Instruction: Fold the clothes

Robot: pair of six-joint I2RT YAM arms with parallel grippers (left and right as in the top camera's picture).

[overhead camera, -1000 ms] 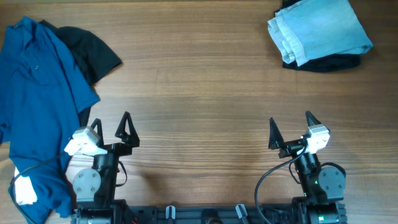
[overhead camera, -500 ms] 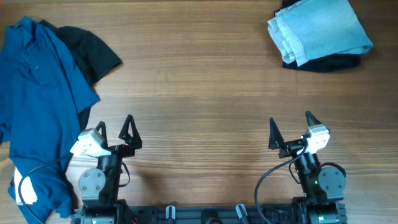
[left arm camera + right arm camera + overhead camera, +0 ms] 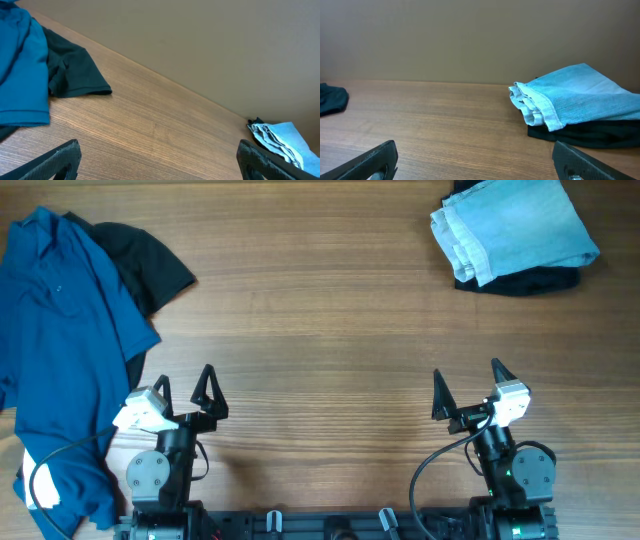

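Observation:
Pale blue denim shorts (image 3: 514, 226) lie folded on top of a folded black garment (image 3: 520, 280) at the table's far right; the right wrist view shows the same shorts (image 3: 572, 100) over the black garment (image 3: 590, 134). A royal-blue shirt (image 3: 55, 350) sprawls unfolded along the left edge, partly covering a crumpled black garment (image 3: 150, 265). Both the blue shirt (image 3: 20, 70) and that black garment (image 3: 70, 72) appear in the left wrist view. My left gripper (image 3: 182, 386) and right gripper (image 3: 467, 384) stand open near the front edge, holding nothing, the left one close to the blue shirt.
The wooden table (image 3: 320, 330) is bare between the two piles. A white label (image 3: 40, 485) shows on the shirt's hem at the front left. The arm bases (image 3: 330, 520) sit along the front edge. A plain wall (image 3: 470, 35) stands behind the table.
The left arm has lowered slightly. The right arm and the clothes have not moved.

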